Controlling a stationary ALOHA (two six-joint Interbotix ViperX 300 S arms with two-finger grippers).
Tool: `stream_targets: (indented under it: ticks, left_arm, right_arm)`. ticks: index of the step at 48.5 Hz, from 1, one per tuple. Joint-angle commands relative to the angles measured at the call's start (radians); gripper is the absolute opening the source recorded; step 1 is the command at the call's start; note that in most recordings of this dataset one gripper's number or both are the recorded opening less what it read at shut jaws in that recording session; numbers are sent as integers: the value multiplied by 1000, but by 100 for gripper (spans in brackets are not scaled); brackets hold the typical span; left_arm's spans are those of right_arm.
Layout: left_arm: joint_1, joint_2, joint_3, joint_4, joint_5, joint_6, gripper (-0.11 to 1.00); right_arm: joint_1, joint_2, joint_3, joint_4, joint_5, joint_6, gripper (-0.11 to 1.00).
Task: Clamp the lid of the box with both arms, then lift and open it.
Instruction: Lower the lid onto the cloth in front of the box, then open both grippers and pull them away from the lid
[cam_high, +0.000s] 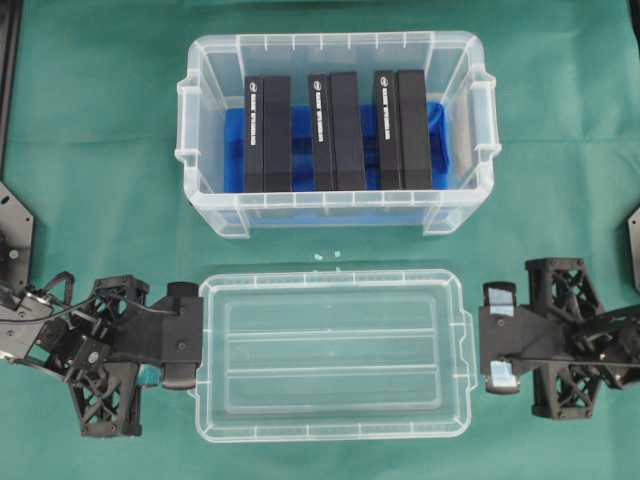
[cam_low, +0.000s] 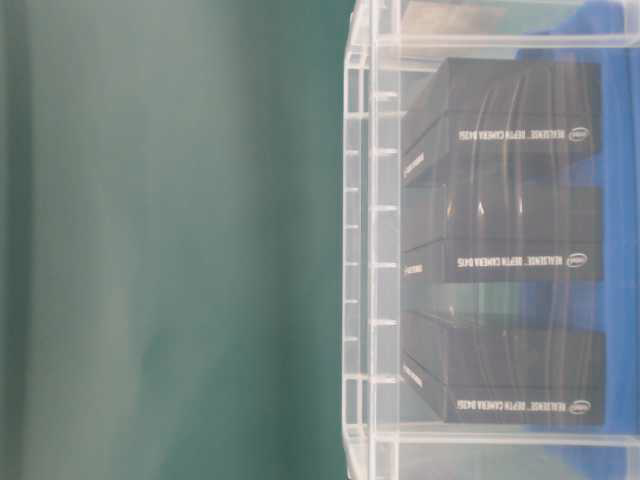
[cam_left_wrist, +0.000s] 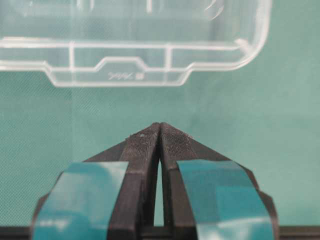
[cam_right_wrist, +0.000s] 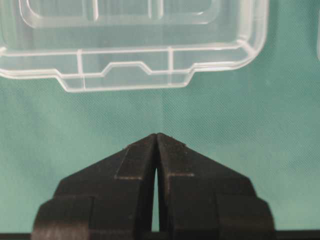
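Note:
The clear flat lid (cam_high: 330, 355) lies on the green cloth, in front of the box and off it. The deep clear box (cam_high: 330, 205) stands open behind it, with three black slim cases (cam_high: 335, 130) on a blue base (cam_high: 235, 140). My left gripper (cam_high: 200, 335) is shut and empty at the lid's left end. In the left wrist view its teal-taped tips (cam_left_wrist: 160, 125) meet short of the lid's side tab (cam_left_wrist: 125, 75). My right gripper (cam_high: 482, 337) is shut and empty at the lid's right end. Its tips (cam_right_wrist: 157, 135) are apart from the lid's tab (cam_right_wrist: 130, 75).
The table-level view shows the box wall (cam_low: 375, 250) and the cases (cam_low: 500, 130) close up. Black frame parts stand at the left edge (cam_high: 12, 235) and right edge (cam_high: 633, 240). Small white specks (cam_high: 325, 257) lie between box and lid.

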Motion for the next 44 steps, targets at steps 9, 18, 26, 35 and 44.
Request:
stream_targets:
  ticks: [9, 18, 26, 35, 44]
  left_arm:
    - [-17, -63, -133, 9, 141, 0, 2]
    - [-15, -61, -163, 11, 190, 0, 2]
    - [-6, -64, -166, 11, 190, 0, 2]
    - [-2, -66, -192, 18, 189, 9, 2]
    - [6, -69, -241, 26, 179, 15, 2]
  right_arm:
    - [21, -52, -95, -5, 141, -2, 1]
    - [23, -57, -112, -5, 167, -2, 1]
    - [23, -71, -117, -5, 167, -3, 1]
    - [25, -94, -138, -23, 164, -5, 1]
    - [25, -97, -175, -60, 169, -12, 1]
